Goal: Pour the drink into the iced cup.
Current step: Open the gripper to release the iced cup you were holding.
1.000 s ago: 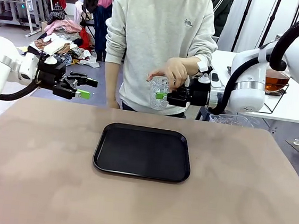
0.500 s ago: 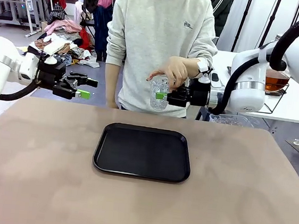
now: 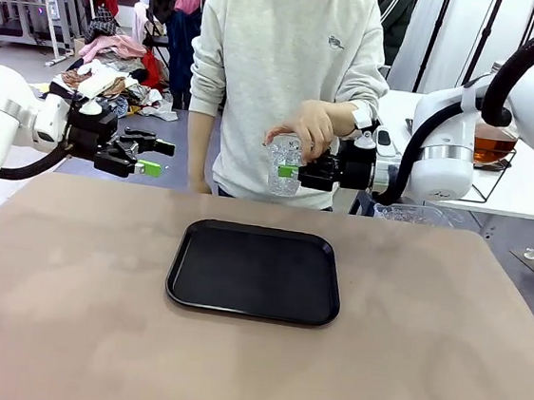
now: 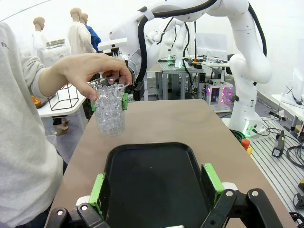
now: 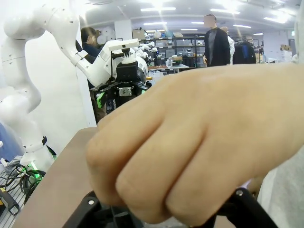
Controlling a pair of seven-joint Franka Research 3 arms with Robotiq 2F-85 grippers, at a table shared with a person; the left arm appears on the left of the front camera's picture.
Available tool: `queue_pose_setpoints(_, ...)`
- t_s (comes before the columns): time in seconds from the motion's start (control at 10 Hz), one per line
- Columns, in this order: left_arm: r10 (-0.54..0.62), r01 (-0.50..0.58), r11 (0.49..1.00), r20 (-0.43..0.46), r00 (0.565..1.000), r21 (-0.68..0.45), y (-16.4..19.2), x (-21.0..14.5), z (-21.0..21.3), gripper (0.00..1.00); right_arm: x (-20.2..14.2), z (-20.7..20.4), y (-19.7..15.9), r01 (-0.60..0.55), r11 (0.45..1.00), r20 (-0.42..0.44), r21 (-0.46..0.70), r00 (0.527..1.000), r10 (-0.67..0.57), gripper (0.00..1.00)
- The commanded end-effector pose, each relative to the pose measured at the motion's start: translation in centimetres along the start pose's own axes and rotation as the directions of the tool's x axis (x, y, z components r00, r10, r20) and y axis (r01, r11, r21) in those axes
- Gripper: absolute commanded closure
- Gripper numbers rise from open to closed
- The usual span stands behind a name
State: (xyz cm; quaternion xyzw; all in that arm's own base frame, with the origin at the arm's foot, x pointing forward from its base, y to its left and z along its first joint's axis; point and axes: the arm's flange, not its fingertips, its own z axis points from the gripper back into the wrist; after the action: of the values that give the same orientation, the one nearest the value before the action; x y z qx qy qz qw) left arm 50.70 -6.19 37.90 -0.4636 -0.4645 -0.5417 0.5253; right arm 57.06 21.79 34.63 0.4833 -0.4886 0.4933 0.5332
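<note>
Above far table edge, almost nothing changed over last second: right gripper (image 3: 294, 172) stays closed on iced cup (image 3: 284, 166), person's hand (image 3: 305, 128) still on cup rim. Left gripper (image 3: 154, 157) stays wide open, empty. Drink (image 3: 492, 147) waits on side table at right. You judge handover unfinished, pouring not started.

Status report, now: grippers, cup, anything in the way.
Left gripper open, held off the table's left edge. Right gripper shut on iced cup. Person's hand on the cup's rim, beyond the black tray.
</note>
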Motion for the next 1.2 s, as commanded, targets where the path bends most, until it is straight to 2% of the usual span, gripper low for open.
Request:
queue_pose_setpoints(0.0,-0.001,0.001,1.000,0.001,1.000,0.007,0.0,0.1,0.1,0.00,0.0,0.0,0.0,0.000,1.000,0.000,0.000,1.000,0.000,0.37)
queue_pose_setpoints(0.1,-0.001,0.001,1.000,0.001,1.000,0.007,0.0,0.1,0.1,0.00,0.0,0.1,0.0,0.023,1.000,0.004,0.009,1.000,-0.023,0.28)
queue_pose_setpoints(0.2,-0.001,0.001,1.000,0.001,1.000,0.007,0.0,0.1,0.1,0.00,0.1,0.2,0.0,0.035,0.999,0.005,0.018,0.999,-0.036,0.09)
queue_pose_setpoints(0.3,-0.001,0.001,1.000,0.001,1.000,0.007,0.0,0.1,0.1,0.00,0.1,0.4,0.0,0.047,0.999,0.003,0.023,0.999,-0.047,0.00)
queue_pose_setpoints(0.8,-0.001,0.001,1.000,0.001,1.000,0.007,0.0,0.1,0.1,0.00,0.7,3.0,0.1,0.064,0.998,0.001,-0.014,0.998,-0.064,0.00)
queue_pose_setpoints(1.1,-0.001,0.001,1.000,0.001,1.000,0.007,0.0,0.1,0.1,0.00,0.5,6.7,1.1,0.061,0.997,-0.003,-0.052,0.998,-0.061,0.00)
